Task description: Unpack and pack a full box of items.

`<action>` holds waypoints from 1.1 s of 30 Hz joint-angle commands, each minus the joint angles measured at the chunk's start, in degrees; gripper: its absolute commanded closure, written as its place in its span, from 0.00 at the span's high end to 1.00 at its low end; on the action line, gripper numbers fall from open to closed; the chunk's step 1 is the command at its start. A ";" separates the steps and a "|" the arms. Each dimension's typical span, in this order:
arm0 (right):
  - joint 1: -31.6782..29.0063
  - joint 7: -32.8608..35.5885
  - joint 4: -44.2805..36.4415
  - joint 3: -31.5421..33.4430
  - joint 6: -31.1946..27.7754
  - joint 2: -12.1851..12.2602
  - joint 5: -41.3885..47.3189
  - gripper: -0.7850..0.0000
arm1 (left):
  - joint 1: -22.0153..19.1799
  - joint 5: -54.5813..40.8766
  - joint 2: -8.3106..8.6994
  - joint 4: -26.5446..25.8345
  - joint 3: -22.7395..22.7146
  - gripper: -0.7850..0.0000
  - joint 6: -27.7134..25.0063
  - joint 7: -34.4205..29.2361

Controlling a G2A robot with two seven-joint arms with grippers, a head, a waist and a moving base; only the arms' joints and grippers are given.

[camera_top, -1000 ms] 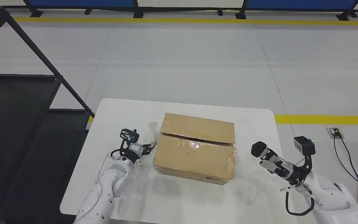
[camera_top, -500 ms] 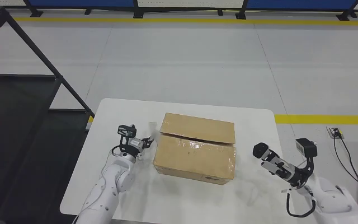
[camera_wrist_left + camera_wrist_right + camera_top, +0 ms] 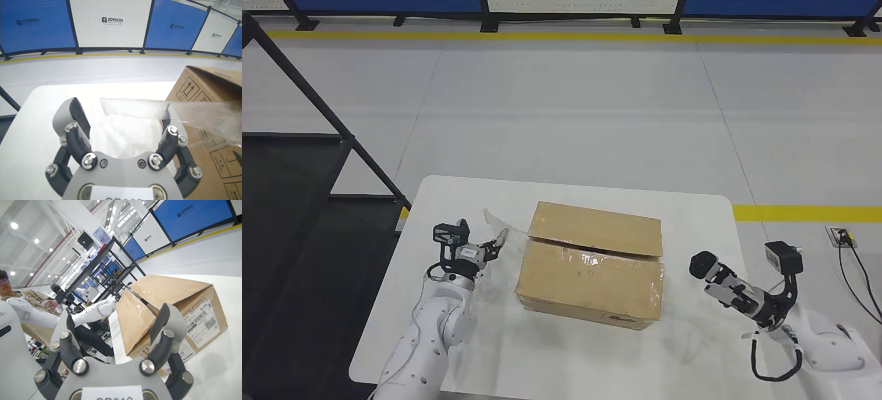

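Note:
A brown cardboard box (image 3: 592, 265) lies on the white table (image 3: 442, 330) with its top flaps down and slightly ajar along the seam. A strip of clear tape (image 3: 132, 110) runs from the box (image 3: 208, 113) across my left gripper (image 3: 122, 117). That gripper is open and the strip rests against one fingertip (image 3: 166, 121). From above, the left gripper (image 3: 490, 246) is just left of the box, with the tape (image 3: 492, 222) sticking up beside it. My right gripper (image 3: 702, 267) hangs open a short way right of the box (image 3: 170, 306), nothing between its fingers (image 3: 162, 321).
A black metal rack (image 3: 302, 200) stands off the table's left side. Bare table surface lies in front of the box and along both ends. The right table edge is close behind the right arm.
My left gripper has drawn back from the box's left end, leftward and toward the far side, and the tape strip now stands out from the box. The right arm has barely shifted.

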 commanded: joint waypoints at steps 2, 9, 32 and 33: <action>-0.34 0.44 -0.04 0.46 0.00 -0.09 0.37 1.00 | 0.72 -0.04 0.11 -0.27 -0.63 1.00 0.44 -0.05; -0.84 1.19 -0.14 1.25 0.00 -0.42 0.78 1.00 | 3.09 0.43 0.75 -1.54 -2.94 1.00 0.03 0.30; 0.26 1.37 0.35 -0.01 0.00 -1.33 -0.27 1.00 | 11.04 3.59 2.62 -6.35 -7.99 1.00 -2.57 -3.78; 0.28 1.37 0.38 -0.04 0.00 -1.33 -0.28 1.00 | 11.05 3.80 2.64 -6.21 -7.95 1.00 -2.56 -3.91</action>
